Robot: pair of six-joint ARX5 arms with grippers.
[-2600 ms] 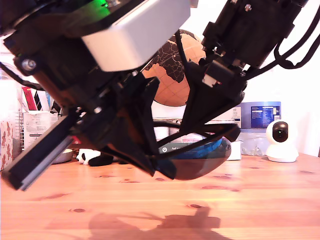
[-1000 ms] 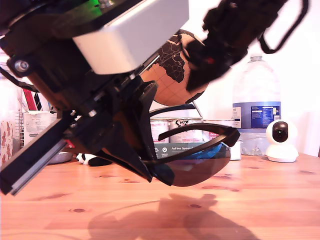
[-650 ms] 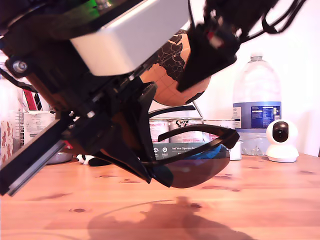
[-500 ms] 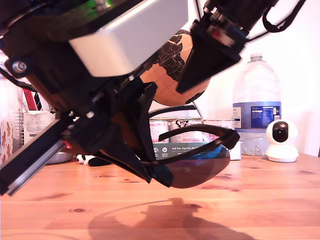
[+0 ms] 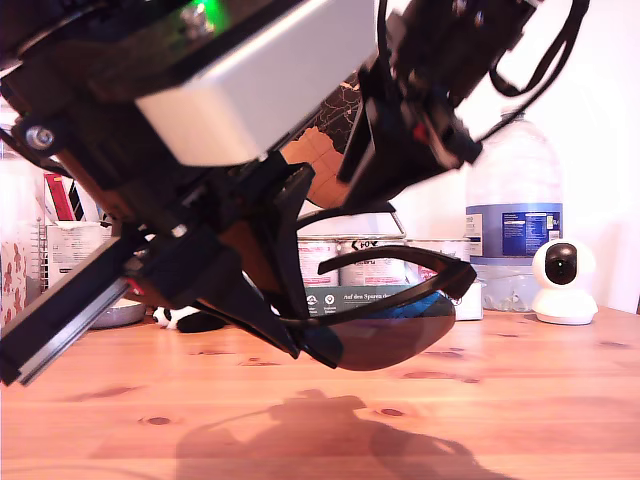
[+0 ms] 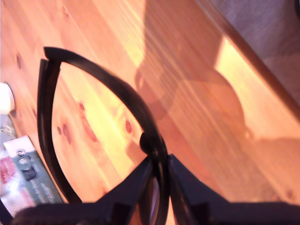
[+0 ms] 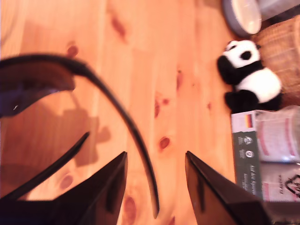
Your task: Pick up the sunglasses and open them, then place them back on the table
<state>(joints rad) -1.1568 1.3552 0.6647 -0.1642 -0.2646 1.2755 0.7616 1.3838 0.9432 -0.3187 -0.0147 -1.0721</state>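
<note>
My first gripper (image 6: 159,187) is clamped on the sunglasses (image 5: 390,335), held just above the table (image 5: 520,400); its bulk hides their near end. My second gripper (image 7: 154,164) is spread open around one temple arm (image 7: 126,122), not touching. Beyond sits a blurred panda toy (image 7: 251,75).

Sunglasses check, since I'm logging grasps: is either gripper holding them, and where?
My first gripper pinches the sunglasses at the frame's end; my second gripper is open around one arm, not gripping.
</note>
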